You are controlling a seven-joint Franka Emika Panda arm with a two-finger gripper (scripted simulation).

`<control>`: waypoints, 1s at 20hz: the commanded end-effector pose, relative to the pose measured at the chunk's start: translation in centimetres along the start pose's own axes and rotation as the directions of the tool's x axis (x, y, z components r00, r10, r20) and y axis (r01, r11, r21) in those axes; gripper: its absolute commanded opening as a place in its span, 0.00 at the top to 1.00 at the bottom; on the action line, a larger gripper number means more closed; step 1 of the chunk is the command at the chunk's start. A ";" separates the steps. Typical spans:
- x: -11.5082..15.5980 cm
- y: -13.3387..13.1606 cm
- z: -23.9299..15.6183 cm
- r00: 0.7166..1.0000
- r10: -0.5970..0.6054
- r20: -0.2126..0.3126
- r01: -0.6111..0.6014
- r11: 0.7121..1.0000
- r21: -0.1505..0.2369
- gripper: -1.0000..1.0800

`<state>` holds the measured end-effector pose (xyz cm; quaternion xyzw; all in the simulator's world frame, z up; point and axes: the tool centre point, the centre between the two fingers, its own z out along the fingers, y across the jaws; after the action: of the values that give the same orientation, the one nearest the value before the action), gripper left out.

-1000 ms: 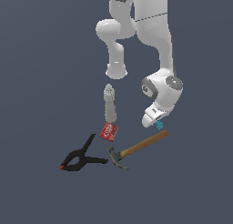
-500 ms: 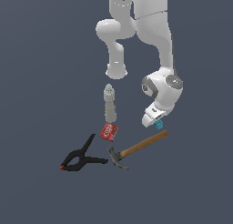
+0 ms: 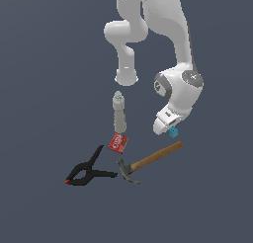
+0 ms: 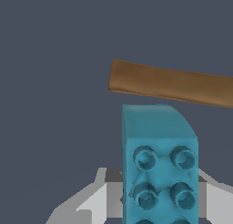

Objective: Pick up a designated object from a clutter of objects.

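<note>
A Franka arm's gripper [image 3: 169, 128] hangs right of centre in the exterior frame, the teal block [image 3: 173, 133] at its tip, just above the hammer [image 3: 148, 161] handle's end. In the wrist view the block [image 4: 159, 166] fills the lower centre, studs facing the camera, grey finger parts behind it; whether the fingers actually clamp it cannot be told. If contact is slight, the block could slip or twist free on lifting, and a low swing could clip the handle [image 4: 175, 85]. Toward the lower left lie the red box [image 3: 118, 142], grey bottle [image 3: 119, 111] and black clamp [image 3: 87, 171], well apart from the gripper.
</note>
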<state>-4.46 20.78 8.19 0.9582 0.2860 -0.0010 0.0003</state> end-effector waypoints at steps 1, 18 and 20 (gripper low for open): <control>0.2 0.8 -2.2 1.000 -0.001 -0.002 0.001 1.000 0.000 1.00; 1.5 7.4 -19.9 1.000 -0.002 -0.003 0.002 1.000 0.004 1.00; 1.7 8.2 -21.8 1.000 -0.001 -0.003 0.001 1.000 0.003 1.00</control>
<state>1.09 15.32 28.44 0.9581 0.2865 -0.0001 -0.0015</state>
